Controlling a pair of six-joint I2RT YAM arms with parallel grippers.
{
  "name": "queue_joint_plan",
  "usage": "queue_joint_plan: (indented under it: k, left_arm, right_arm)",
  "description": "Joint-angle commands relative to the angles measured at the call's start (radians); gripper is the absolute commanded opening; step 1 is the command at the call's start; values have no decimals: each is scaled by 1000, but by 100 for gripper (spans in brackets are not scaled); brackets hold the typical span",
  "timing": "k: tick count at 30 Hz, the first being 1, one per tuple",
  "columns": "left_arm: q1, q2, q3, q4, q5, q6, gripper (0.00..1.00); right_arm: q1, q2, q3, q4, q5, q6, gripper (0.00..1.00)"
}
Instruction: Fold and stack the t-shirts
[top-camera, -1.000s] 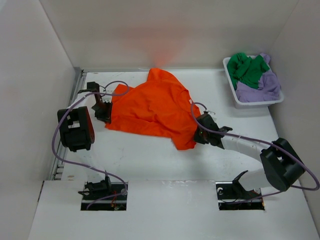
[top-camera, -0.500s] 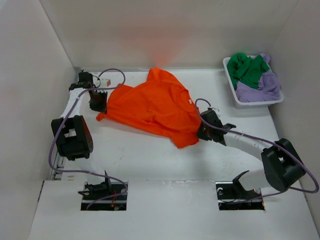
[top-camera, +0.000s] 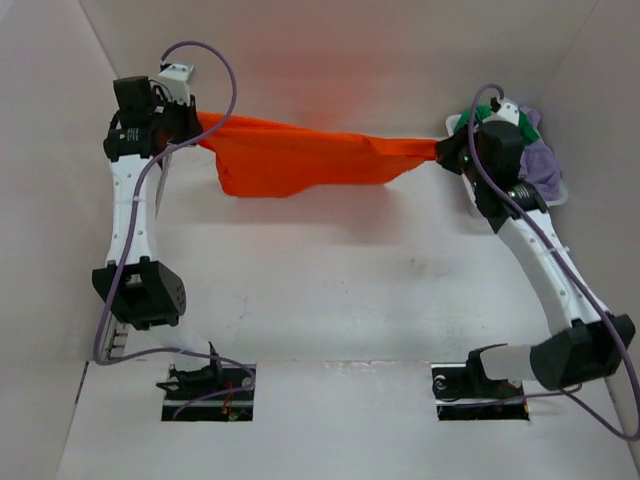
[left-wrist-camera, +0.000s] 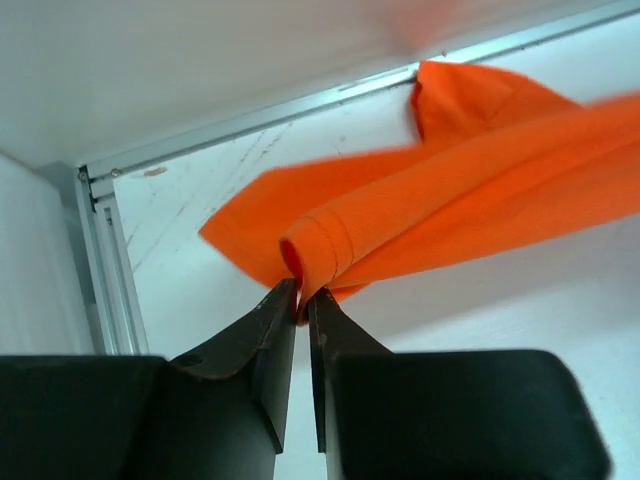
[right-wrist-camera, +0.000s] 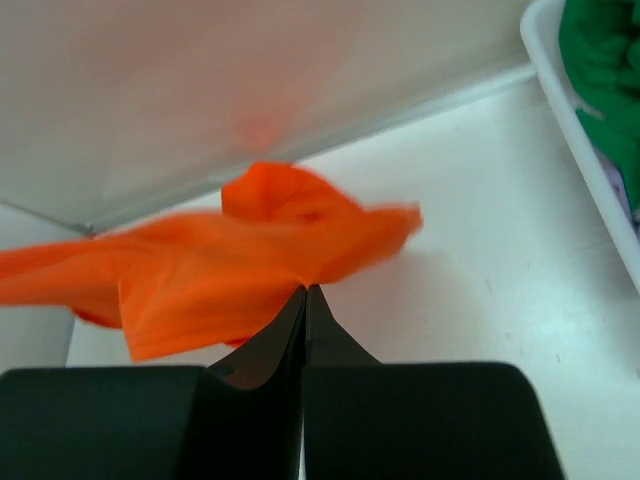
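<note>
Pinching shut on a rolled hem, the left fingers (left-wrist-camera: 268, 335) hold one end of the orange t-shirt (top-camera: 300, 160). The right fingers (right-wrist-camera: 275, 335) are closed tight on the opposite end, with cloth bunched at their tips.

A second ago this shirt lay rumpled on the table (top-camera: 340, 280) with both arms low beside it. Now both arms are raised towards the back wall and spread wide. The shirt hangs stretched between them as a taut band, with its lower part sagging on the left side. It looks lifted off the table, though I cannot tell whether the drooping part clears it fully. That stretch has likely pulled out the worst of the bunching, so the shirt seems ready to be laid down flat for its first fold. No folding is done yet.

The white basket (right-wrist-camera: 572, 115) sits at the far right, just behind the right arm. It holds the green t-shirt (right-wrist-camera: 605, 60) and the lavender t-shirt (top-camera: 545, 160), both crumpled together and unfolded.
</note>
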Motion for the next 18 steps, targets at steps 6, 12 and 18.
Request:
queue_joint_plan:
  k: [6, 12, 18]
  left_arm:
    - [42, -170, -484, -135, 27, 149, 8]
    - [63, -113, -690, -299, -62, 276, 9]
    - [96, -81, -747, -282, -129, 310, 16]
  right_arm:
    - [116, -268, -521, -63, -3, 107, 0]
    - [264, -371, -812, -78, 15, 320, 0]
    - [347, -394, -887, -148, 27, 394, 0]
